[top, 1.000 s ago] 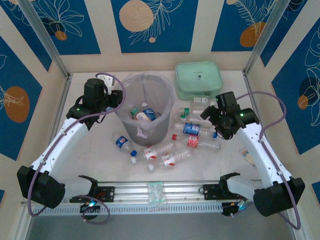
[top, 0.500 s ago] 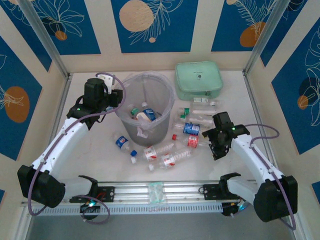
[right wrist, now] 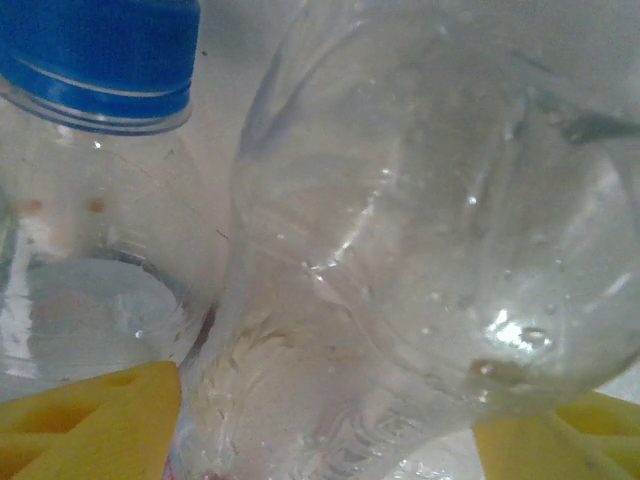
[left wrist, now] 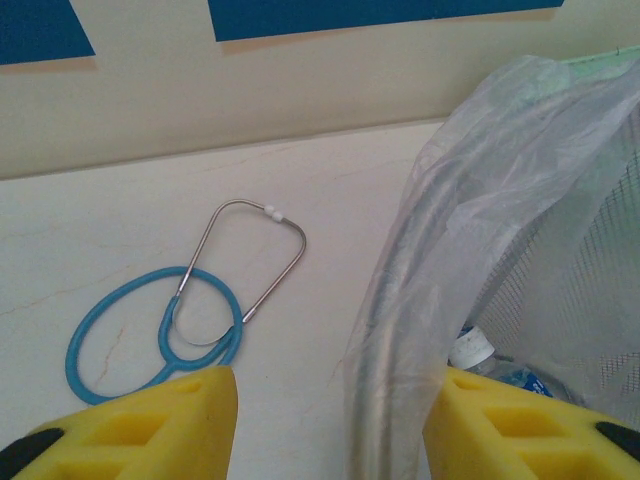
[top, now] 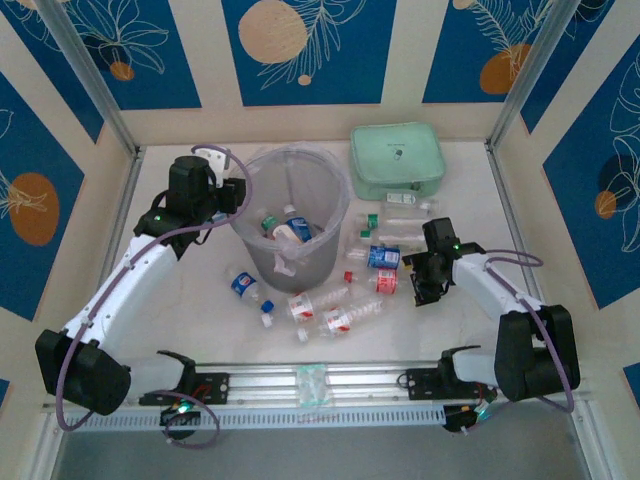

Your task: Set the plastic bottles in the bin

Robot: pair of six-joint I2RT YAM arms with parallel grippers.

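The right pincer [top: 420,288] has been lowered onto a clear bottle [right wrist: 420,200] lying on the bench [top: 212,322], right of the bin [top: 258,250]. It is not gripped yet. The left pincer [top: 236,196] is kept half-wide astride the bin's rim. A pickup is judged near.

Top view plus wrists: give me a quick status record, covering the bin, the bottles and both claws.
bin: upright, bagged, several bottles inside
loose bottles: scattered on table between bin and right arm
left claw: open, straddling bin rim
right claw: low over table, pads either side of a clear bottle; not gripped yet
other: mint case behind, blue stethoscope on table outside bin
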